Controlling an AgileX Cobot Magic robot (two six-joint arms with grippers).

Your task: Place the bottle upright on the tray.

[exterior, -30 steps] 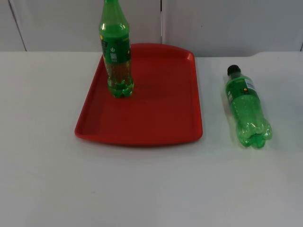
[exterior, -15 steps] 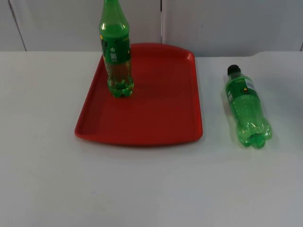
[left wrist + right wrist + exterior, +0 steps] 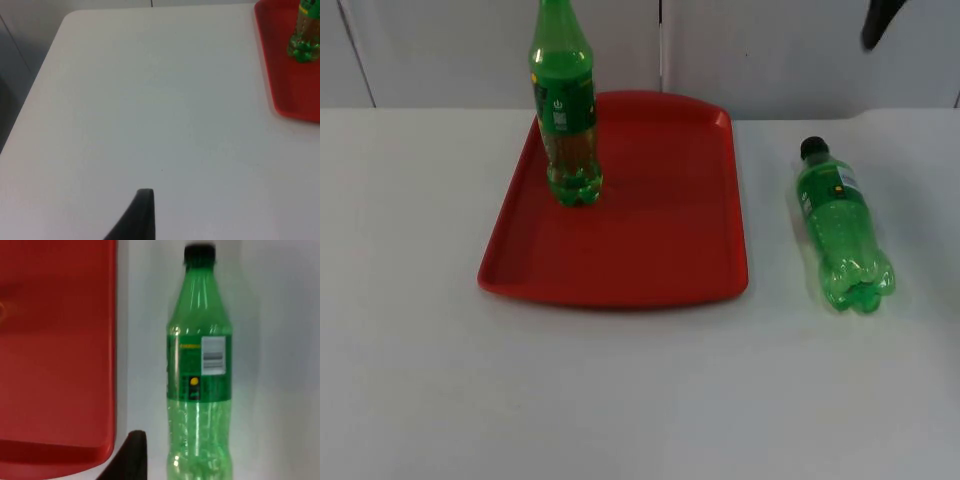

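A green bottle (image 3: 200, 375) with a black cap (image 3: 200, 253) is lying flat on the white table (image 3: 280, 340), its label facing the camera. A red tray (image 3: 55, 350) is lying just beside it, apart from it. A black fingertip (image 3: 131, 455) is high above the table.

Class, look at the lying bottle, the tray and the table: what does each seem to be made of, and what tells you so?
Lying bottle: clear green plastic, glossy; light shines through, paper-like label, black cap.
Tray: probably moulded red plastic; smooth, rounded raised rim.
Table: white, matte; material unclear.
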